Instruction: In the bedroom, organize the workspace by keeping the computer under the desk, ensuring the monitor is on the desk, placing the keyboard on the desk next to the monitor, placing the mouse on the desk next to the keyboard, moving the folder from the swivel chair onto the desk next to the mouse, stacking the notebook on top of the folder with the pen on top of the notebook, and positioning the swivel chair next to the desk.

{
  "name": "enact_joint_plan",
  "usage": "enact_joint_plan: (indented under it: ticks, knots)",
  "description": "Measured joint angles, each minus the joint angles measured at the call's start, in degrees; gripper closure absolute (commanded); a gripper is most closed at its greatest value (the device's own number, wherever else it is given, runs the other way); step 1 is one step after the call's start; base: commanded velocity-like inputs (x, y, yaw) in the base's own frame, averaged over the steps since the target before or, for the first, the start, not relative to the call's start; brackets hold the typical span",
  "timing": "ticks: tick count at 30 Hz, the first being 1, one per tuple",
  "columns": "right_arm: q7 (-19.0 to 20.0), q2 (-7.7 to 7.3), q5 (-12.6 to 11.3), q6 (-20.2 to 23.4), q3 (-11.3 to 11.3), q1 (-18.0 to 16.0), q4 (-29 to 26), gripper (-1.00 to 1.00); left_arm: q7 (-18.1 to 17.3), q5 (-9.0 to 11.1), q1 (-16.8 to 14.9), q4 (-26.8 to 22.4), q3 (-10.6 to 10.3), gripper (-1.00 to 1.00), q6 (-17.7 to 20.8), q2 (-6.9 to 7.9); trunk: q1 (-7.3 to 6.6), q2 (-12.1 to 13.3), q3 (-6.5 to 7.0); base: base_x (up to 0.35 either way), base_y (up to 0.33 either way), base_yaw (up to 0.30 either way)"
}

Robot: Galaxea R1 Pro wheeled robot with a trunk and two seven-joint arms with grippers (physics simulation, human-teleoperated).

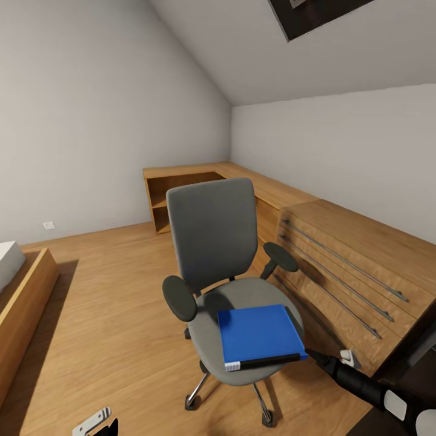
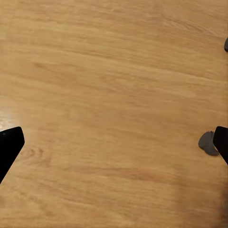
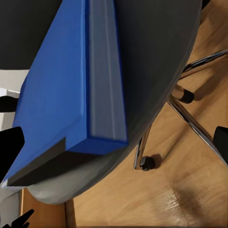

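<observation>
Right gripper (image 1: pixel 310 353) sits at the near right corner of the folder (image 1: pixel 259 335), arm coming in from the lower right in the head view; in the right wrist view its two dark fingertips stand wide apart at either edge of frame, so jaws spread, nothing clamped yet; folder's front edge lies between them but contact can't be confirmed. Left gripper (image 2: pixel 114 142) hangs low with its tips likewise apart over bare wooden floor (image 2: pixel 109 80), holding nothing.

Folder lies flat on the seat of the swivel chair (image 1: pixel 213 233), toward the seat's front, blue cover up, pale page edge facing right; a dark strip runs along the near edge. Chair stands on the floor, chrome base and castors under it, just beside a light-wood drawer chest (image 1: pixel 351 272) with long rail handles.

Step in hand, judging: picking the folder off the chair. Next move likely needs the right jaws pushed on over the corner, one finger above and one below the cover, then closed and lifted clear; a swivel seat may turn or roll under a sideways push.
</observation>
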Motion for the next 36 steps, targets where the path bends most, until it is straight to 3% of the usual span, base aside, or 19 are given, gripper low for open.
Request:
enact_joint_plan:
  ticks: [9, 13, 36]
  knots:
    - [-0.01, 0.15, 0.24, -0.04, -0.02, 0.0, 0.0, -1.0, 0.0, 0.0, 0.0, 0.0, 0.02, -1.0, 0.0, 0.0, 0.0, 0.0, 0.0, 0.0, 0.0, 0.0]
    - [-0.03, 0.13, 0.26, -0.06, 0.01, 0.0, 0.0, -1.0, 0.0, 0.0, 0.0, 0.0, -0.04, -1.0, 0.0, 0.0, 0.87, -1.59, -0.71, 0.0, 0.0, 0.0]
    - [-0.05, 0.58, 0.33, -1.59, -0.07, 0.0, 0.08, -1.0, 0.01, 0.09, 0.0, -0.02, 0.2, -1.0, 0.01, 0.07, 0.88, -1.6, -0.72, 0.0, 0.033, 0.0]
